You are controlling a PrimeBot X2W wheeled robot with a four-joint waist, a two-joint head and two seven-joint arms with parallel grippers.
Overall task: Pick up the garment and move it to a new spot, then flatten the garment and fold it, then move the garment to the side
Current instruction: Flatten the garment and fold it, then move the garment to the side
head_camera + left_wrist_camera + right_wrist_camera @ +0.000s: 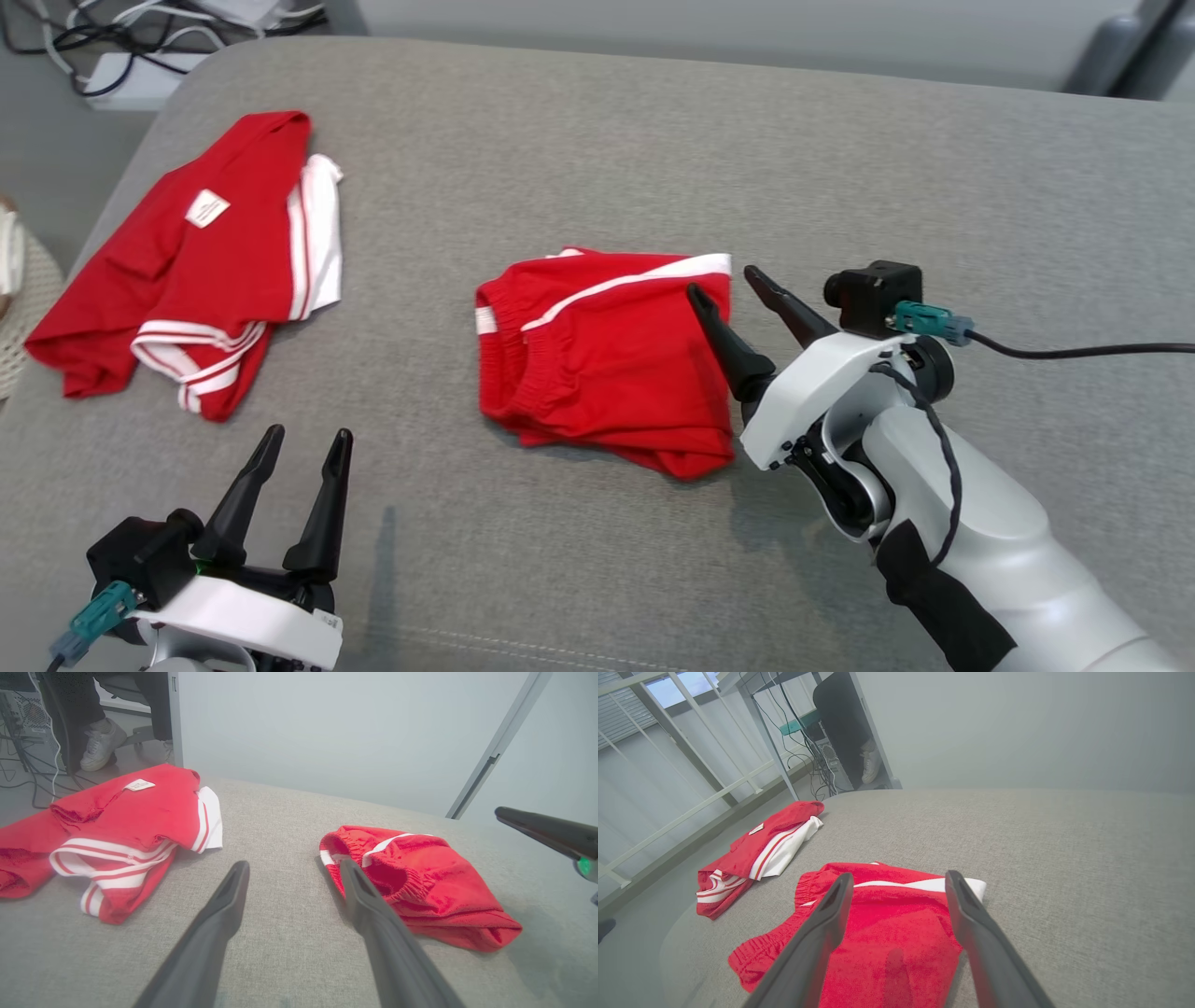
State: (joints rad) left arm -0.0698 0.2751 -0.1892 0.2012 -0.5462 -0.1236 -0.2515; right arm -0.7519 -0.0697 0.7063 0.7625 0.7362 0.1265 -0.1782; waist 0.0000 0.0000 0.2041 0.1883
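The garment (602, 359) is a pair of red shorts with a white stripe, lying folded on the grey cushion (653, 159); it shows as well in the left wrist view (420, 886) and the right wrist view (887, 924). My right gripper (724, 280) hangs open over the garment's right edge, nothing between its fingers; in its own view (899, 879) the fingers straddle the red cloth. My left gripper (308, 443) stands open near the front left, apart from the garment; its own view (292, 868) has its fingers spread over bare cushion.
A red shirt with white trim (196, 261) lies crumpled at the cushion's left edge. Cables and a power strip (140, 65) lie on the floor behind. A person's shoe (100, 744) stands on the floor by a desk. The cushion's right half is bare.
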